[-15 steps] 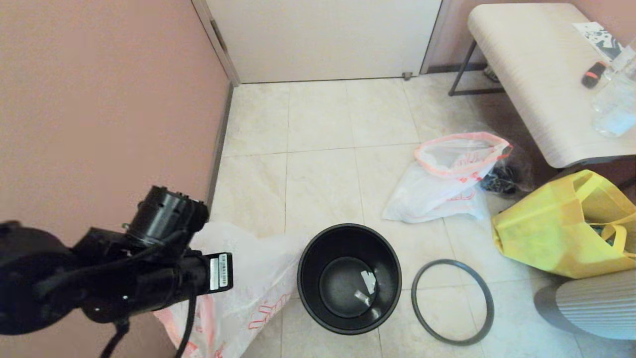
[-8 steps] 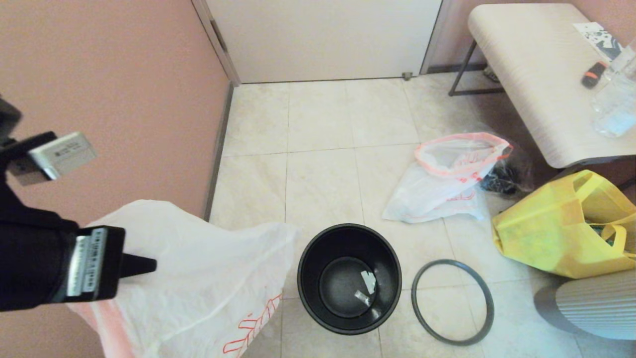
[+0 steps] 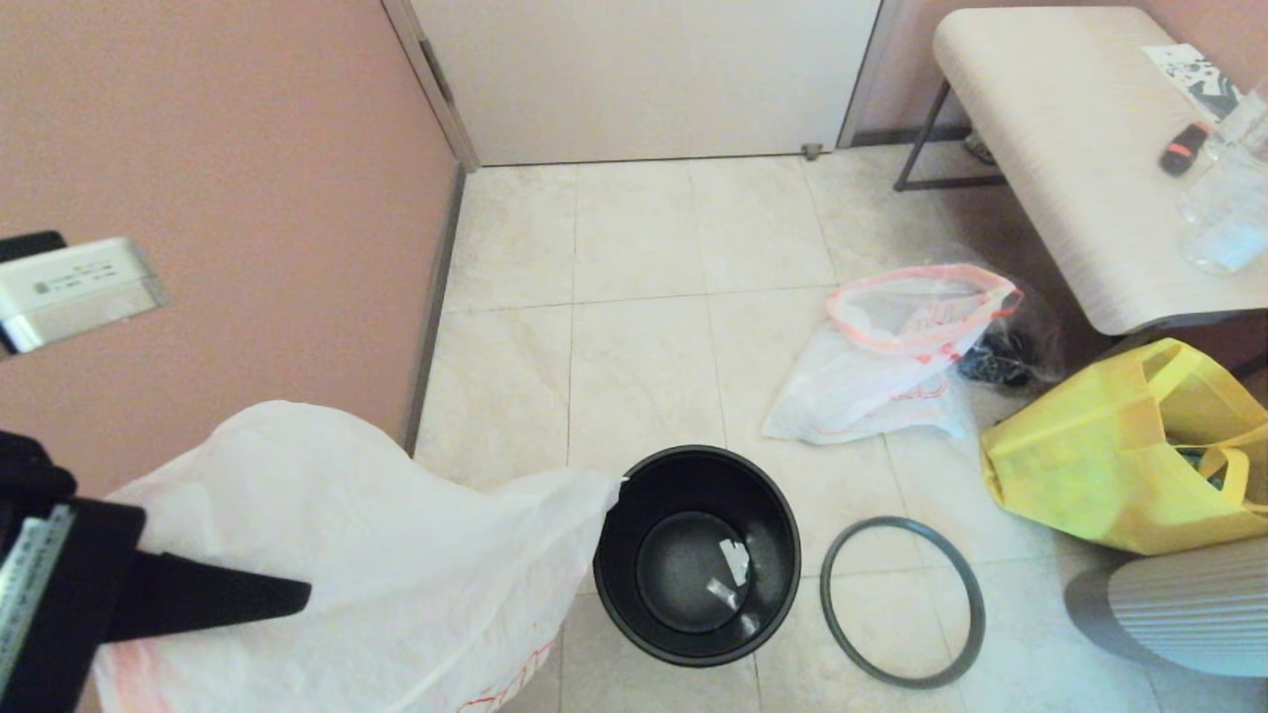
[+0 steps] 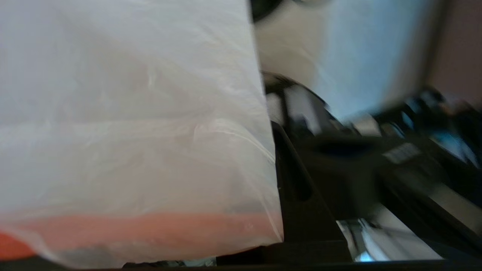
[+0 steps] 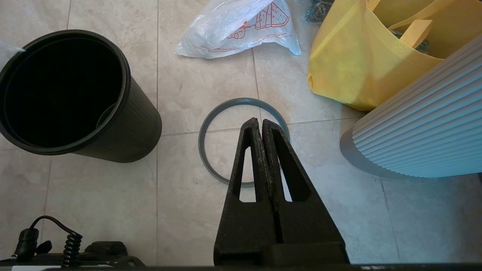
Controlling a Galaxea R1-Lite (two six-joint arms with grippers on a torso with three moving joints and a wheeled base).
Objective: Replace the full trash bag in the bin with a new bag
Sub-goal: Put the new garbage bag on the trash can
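Note:
The bin (image 3: 696, 555) stands open on the tiles with no bag in it, only a few pale scraps at its bottom; it also shows in the right wrist view (image 5: 124, 124). Its loose grey hoop (image 3: 901, 601) lies flat on the floor to its right. My left gripper (image 3: 297, 594) is at the near left, shut on a white bag with red print (image 3: 396, 555). The bag billows, and its far corner touches the bin's left rim. It hides one finger in the left wrist view (image 4: 131, 131). My right gripper (image 5: 261, 122) hangs shut and empty above the hoop (image 5: 205, 150).
A second white bag with a pink drawstring (image 3: 892, 347) lies farther right beside dark rubbish. A yellow tote (image 3: 1119, 446) and a pale ribbed rounded object (image 3: 1179, 614) crowd the right. A table (image 3: 1040, 149) stands at the back right and a pink wall (image 3: 218, 198) at the left.
My left arm has swung up and toward the near left, lifting the white bag off the floor. The bag has spread out, and its corner now reaches the bin's rim.

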